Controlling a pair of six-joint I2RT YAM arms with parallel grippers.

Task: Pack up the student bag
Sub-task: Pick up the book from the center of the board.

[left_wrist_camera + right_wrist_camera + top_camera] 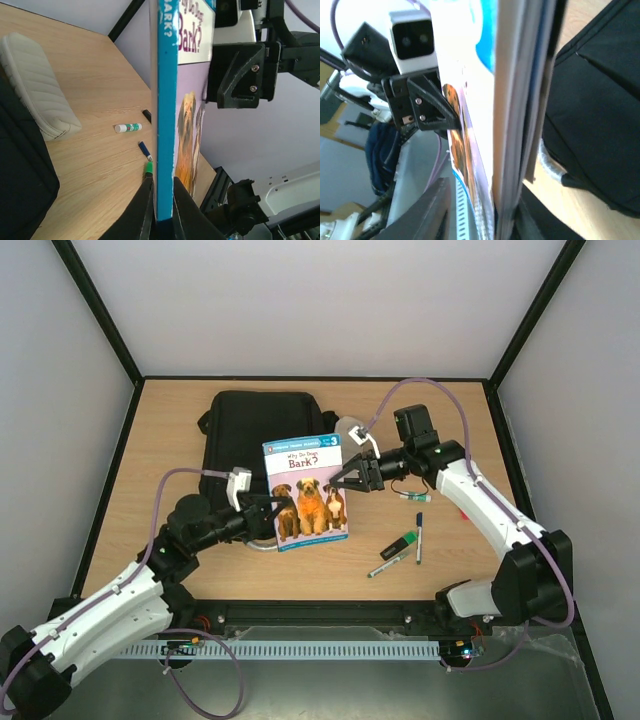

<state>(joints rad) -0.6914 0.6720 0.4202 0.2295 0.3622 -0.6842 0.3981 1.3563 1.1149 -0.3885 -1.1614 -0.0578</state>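
The student bag lies flat and black at the back left of the table; it also shows in the right wrist view and the left wrist view. A book with dogs on its cover is held up over the bag's near end. My left gripper is shut on its blue spine edge, as the left wrist view shows. My right gripper stands open around the book's opposite edge, one finger apart from the cover.
A white pencil case lies right of the bag. A glue stick, a blue pen, a green marker and another pen lie on the wood at the right. The bag's grey loop handle shows under the book.
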